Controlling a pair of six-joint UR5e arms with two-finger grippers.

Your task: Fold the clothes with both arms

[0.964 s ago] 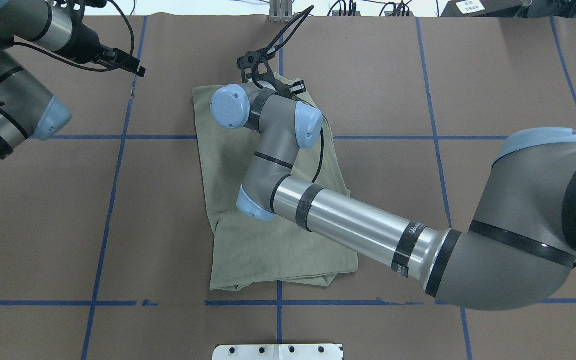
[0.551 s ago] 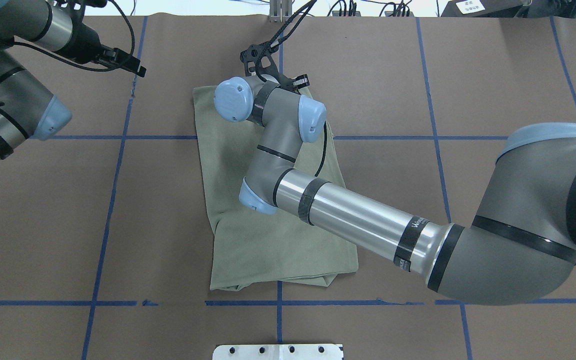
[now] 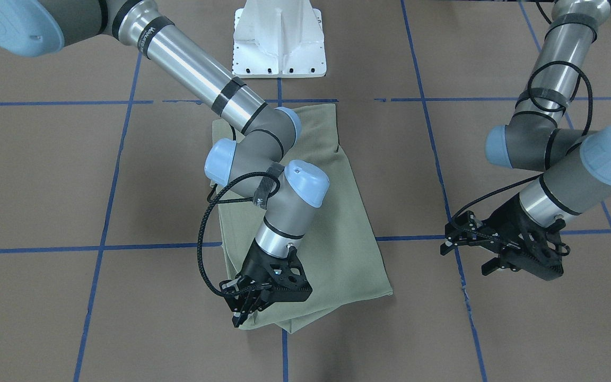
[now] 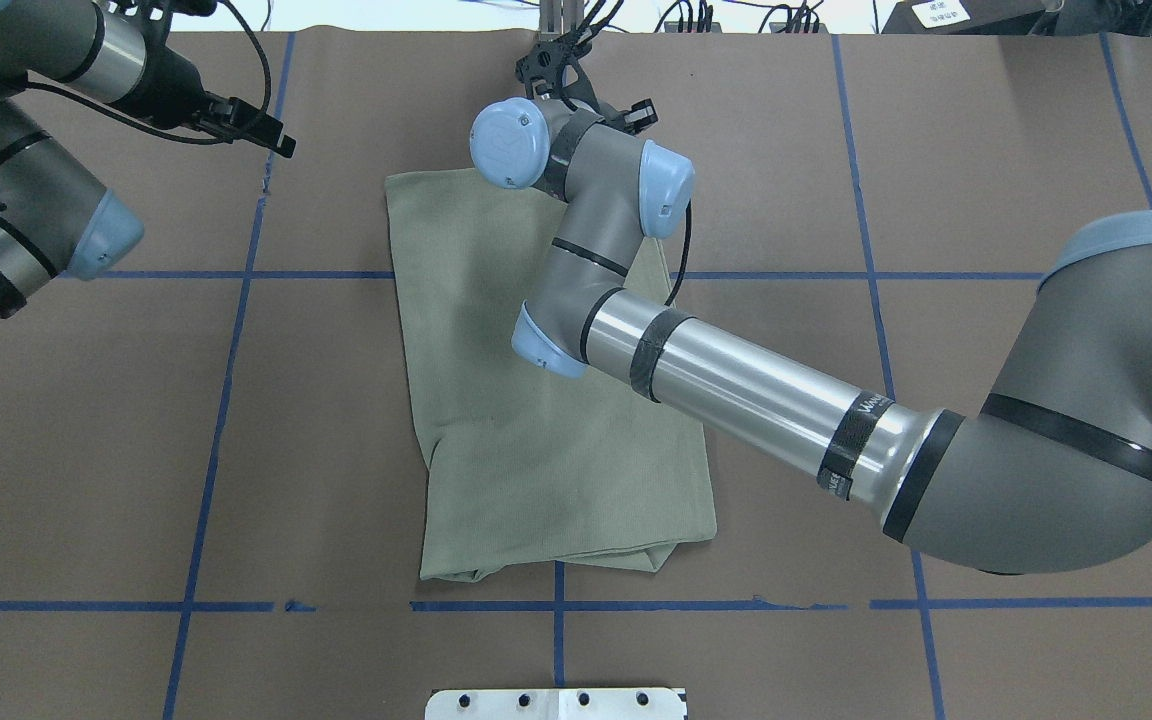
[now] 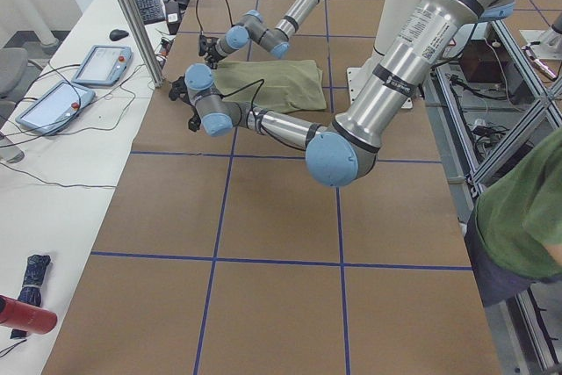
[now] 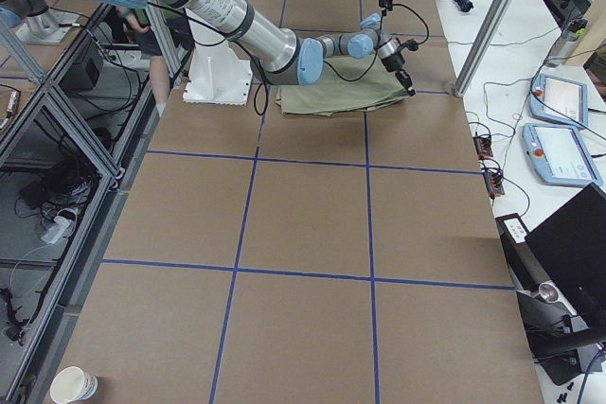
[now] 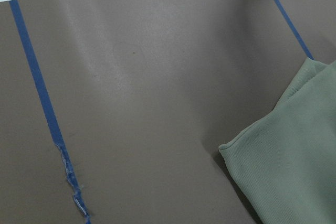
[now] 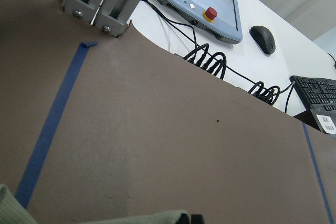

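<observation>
Sage-green shirt (image 4: 496, 420) lies folded; right gripper (image 3: 244, 310) over its far edge, jaws closed; left gripper (image 3: 464, 259), well aside, spread wide.

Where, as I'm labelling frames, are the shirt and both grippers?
shirt (image 4: 536, 480): overhead exterior view, middle of the folded fabric.
right gripper (image 3: 245, 313): exterior front-facing view, between its fingertips.
left gripper (image 3: 464, 257): exterior front-facing view, between its fingertips.

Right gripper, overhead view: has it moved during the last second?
Yes. The right gripper moved away from the robot, towards the metal post at the table's far edge.
</observation>
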